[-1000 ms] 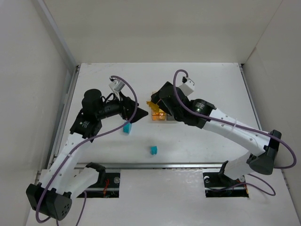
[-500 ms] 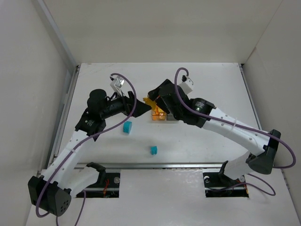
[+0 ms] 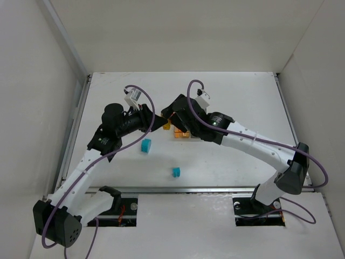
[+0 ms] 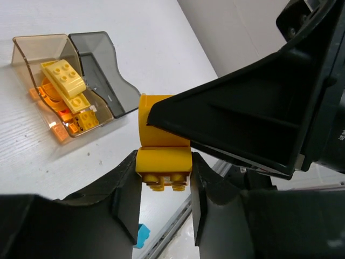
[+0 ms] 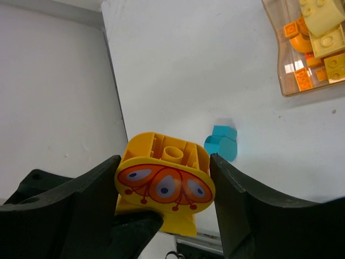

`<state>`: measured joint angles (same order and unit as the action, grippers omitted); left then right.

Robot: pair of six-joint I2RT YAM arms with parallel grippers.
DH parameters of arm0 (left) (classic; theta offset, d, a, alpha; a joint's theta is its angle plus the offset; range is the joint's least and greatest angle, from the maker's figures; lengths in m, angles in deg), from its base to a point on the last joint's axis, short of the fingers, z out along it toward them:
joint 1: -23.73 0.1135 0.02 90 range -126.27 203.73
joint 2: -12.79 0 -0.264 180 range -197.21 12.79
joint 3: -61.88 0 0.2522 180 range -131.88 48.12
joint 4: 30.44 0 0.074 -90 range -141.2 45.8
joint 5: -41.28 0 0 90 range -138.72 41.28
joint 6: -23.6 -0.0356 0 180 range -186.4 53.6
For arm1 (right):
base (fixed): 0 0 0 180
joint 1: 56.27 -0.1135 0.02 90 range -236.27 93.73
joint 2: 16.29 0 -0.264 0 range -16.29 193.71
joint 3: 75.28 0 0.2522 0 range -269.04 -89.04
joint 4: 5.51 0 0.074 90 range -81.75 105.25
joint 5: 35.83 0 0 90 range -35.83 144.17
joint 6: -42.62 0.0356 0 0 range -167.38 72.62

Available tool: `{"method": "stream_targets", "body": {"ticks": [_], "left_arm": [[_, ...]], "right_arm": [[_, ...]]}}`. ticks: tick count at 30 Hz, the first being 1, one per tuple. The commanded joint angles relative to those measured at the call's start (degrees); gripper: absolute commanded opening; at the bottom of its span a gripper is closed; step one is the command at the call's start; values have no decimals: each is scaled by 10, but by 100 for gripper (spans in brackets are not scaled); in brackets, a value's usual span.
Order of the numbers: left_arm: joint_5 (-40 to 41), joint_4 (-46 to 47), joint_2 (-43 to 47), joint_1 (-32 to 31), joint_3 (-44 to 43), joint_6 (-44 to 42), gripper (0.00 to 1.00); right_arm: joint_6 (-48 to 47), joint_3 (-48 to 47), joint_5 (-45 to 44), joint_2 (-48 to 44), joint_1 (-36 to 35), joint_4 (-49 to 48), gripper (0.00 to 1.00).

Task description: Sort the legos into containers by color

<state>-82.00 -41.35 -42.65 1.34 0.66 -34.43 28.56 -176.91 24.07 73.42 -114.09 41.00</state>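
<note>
A yellow lego with an orange printed face hangs in the air between both grippers. My left gripper is shut on its studded end, both fingers touching it. My right gripper is shut on its wider end. From above, the two grippers meet just left of the containers. The amber box holds yellow and orange legos; the dark grey box beside it looks bare. Two teal legos lie on the table.
The right gripper's black body fills the upper right of the left wrist view. White walls enclose the table on three sides. A metal rail runs along the near edge by the arm bases.
My left gripper moved a short way to the right gripper and shut on the yellow lego. The right arm swung left toward it, still holding the piece.
</note>
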Motion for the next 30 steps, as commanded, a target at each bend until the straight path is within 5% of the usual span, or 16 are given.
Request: {"method": "stream_targets", "body": {"ticks": [1,4,10,17,21,25,30], "left_arm": [[18,1,6,-2,-4,-18,19],[18,1,6,-2,1,-11,0],[51,-64,18,-2,-4,-59,0],[80,-183,36,-2,1,-165,0],[70,-183,50,-7,6,-165,0],[90,-177,50,-7,12,-165,0],[104,-177,45,-7,6,-171,0]], "right_arm": [[6,-19,16,-9,-4,-52,0],[1,-19,16,-9,-4,-52,0],[-27,-13,-42,-20,11,-26,0],[-249,-18,116,33,186,-36,0],[-328,-80,115,104,205,31,0],[-429,-100,213,163,205,-15,0],[-471,-142,205,223,199,5,0]]}}
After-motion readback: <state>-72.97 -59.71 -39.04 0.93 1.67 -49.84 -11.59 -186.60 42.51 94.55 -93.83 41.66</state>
